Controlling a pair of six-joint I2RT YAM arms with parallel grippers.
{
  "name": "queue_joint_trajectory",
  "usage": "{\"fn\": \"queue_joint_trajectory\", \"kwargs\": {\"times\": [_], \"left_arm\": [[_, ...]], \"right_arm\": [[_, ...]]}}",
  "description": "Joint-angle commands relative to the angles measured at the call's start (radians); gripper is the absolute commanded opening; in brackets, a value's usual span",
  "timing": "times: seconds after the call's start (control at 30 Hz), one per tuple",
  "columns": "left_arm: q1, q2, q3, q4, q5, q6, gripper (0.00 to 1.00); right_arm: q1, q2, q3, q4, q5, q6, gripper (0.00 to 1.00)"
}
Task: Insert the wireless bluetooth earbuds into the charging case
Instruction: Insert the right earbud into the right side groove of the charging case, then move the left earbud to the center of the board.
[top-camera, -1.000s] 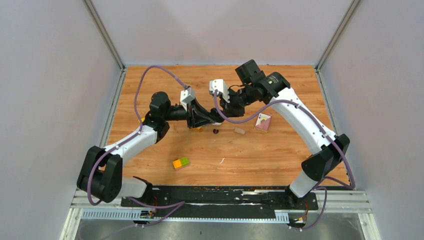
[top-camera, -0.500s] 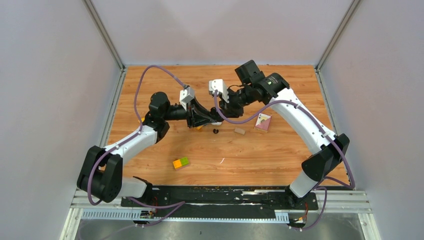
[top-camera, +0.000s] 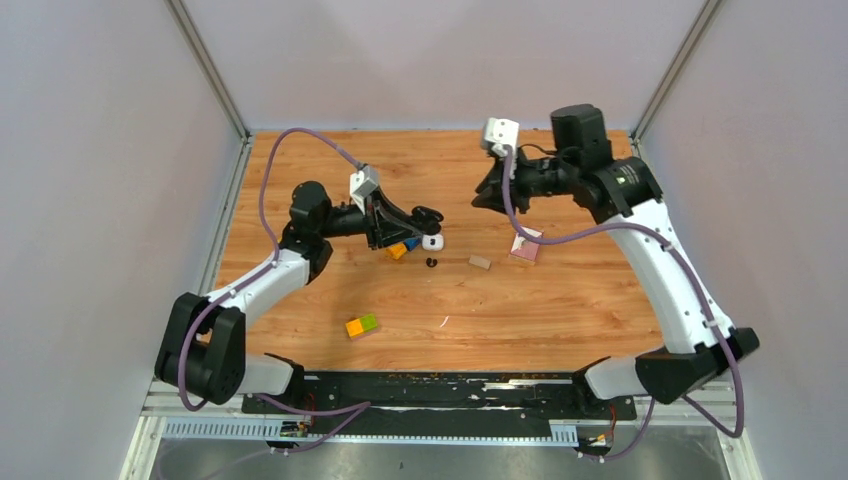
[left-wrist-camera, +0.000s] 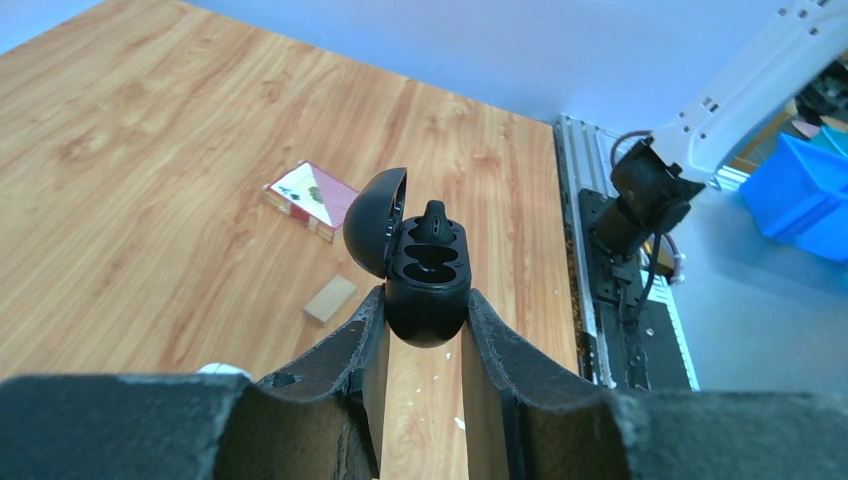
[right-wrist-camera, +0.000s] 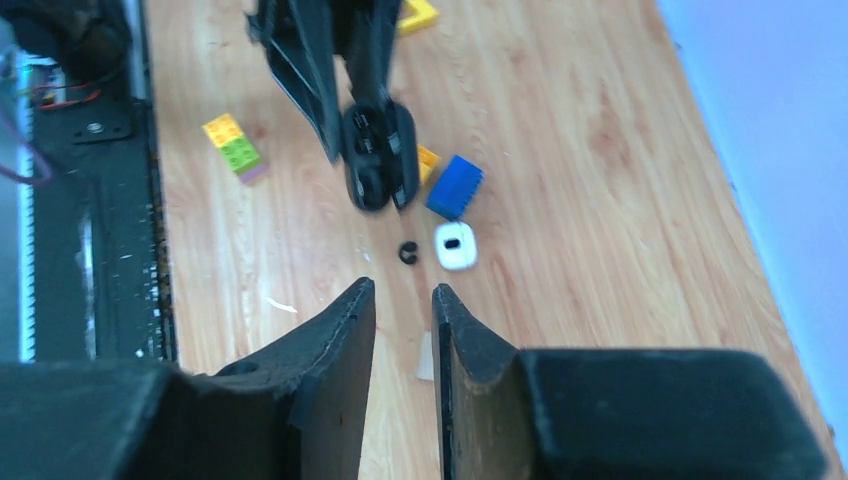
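Black, smooth and rounded, the open charging case (left-wrist-camera: 426, 275) sits clenched in the left pincer (left-wrist-camera: 423, 302); right pincer (right-wrist-camera: 402, 290) hangs parted, empty.

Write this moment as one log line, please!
left gripper: shut on black charging case, lid open | seated earbud: one slot, other empty | right gripper: open, empty | loose black earbud: on table

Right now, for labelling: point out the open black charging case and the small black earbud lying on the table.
The open black charging case (left-wrist-camera: 427, 300): left wrist view, its lower body.
The small black earbud (right-wrist-camera: 405, 255): right wrist view, its dark body.
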Motion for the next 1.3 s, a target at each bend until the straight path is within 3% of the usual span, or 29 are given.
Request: {"fn": "queue_joint_trajectory", "kwargs": {"times": [0.0,0.13,0.27,0.53,0.83,1.27], "left_arm": [[0.078,-0.032,0.008,0.098,-0.017,-0.124,0.0],[0.16,-0.057,0.027,0.116,-0.041,-0.209,0.0],[0.22,-0.097,0.035,0.078,-0.079,-0.223,0.0],[0.295,-0.168,0.01,0.05,-0.17,-0.241,0.0],[0.336,-0.23,-0.011,0.011,-0.183,-0.235,0.0],[0.351,-0.251,-0.018,-0.019,-0.176,-0.23,0.0]], "right_arm": [[-0.114,-0.106,-0.212,0.238,-0.031,0.076,0.26],[-0.137,-0.196,-0.46,0.416,0.048,-0.006,0.21],[-0.108,-0.164,-0.569,0.451,0.047,-0.091,0.16],[0.151,-0.005,-0.694,0.6,0.218,-0.253,0.09],[0.198,0.25,-0.633,0.678,0.307,-0.305,0.1],[0.197,0.462,-0.531,0.735,0.421,-0.34,0.08]]}}
